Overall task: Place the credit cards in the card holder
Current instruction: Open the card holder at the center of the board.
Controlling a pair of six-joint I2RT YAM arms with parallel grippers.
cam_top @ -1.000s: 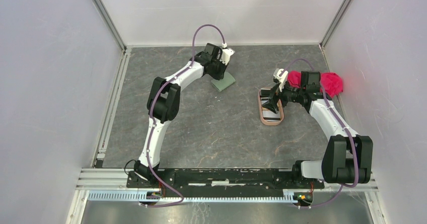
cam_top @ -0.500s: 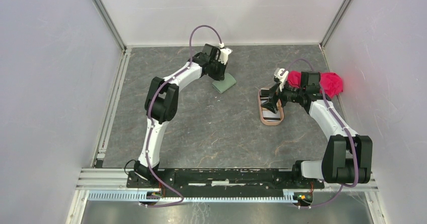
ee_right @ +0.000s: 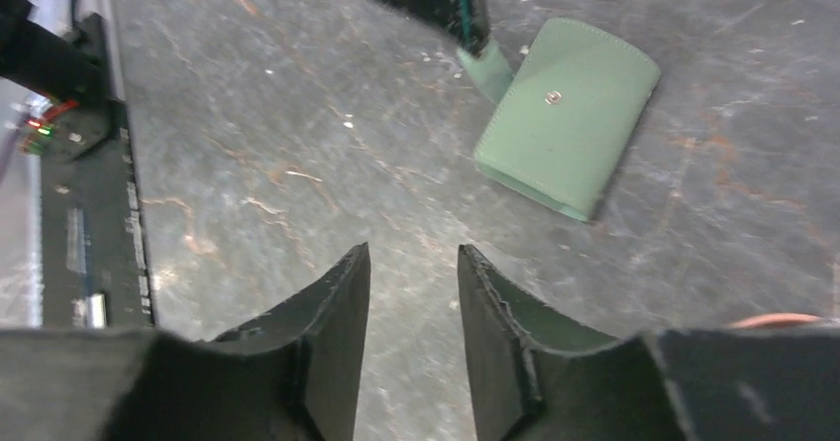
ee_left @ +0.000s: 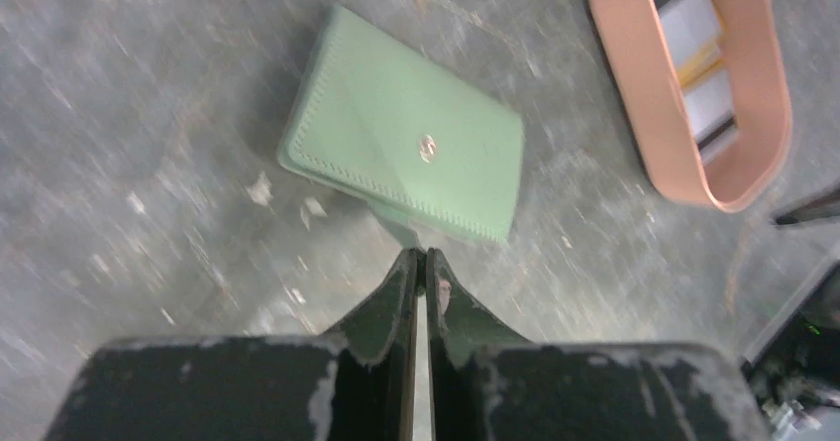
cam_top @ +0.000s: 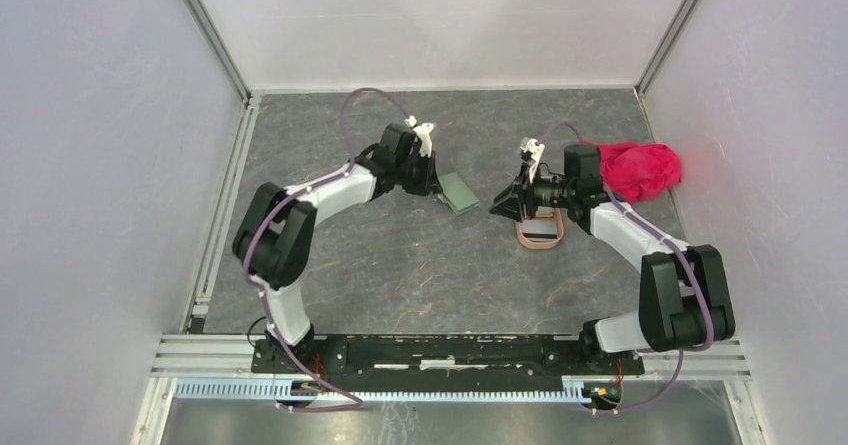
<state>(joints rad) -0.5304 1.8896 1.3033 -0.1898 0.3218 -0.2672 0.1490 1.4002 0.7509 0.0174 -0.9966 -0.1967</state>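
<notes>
At mid-table, toward the far edge: left gripper (ee_left: 425, 255) pressed together, pinching the closed card holder's (ee_left: 406, 149) strap. Right gripper (ee_right: 413, 258) is half spread and holds nothing. Credit cards (ee_left: 693, 35) lie in the tray (ee_left: 728, 188). Step in hand is probably opening the holder; next, lift its flap.

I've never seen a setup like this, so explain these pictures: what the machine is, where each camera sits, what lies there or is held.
The machine is a left arm and a right arm bolted to a table, each ending in a two-finger pincer. One picture looks down from above; the other two come from wrist cameras. The left pincer is pinched shut on a tab of the green wallet. The right pincer is open and empty. A pinkish tray holds cards; a red cloth lies far right.
</notes>
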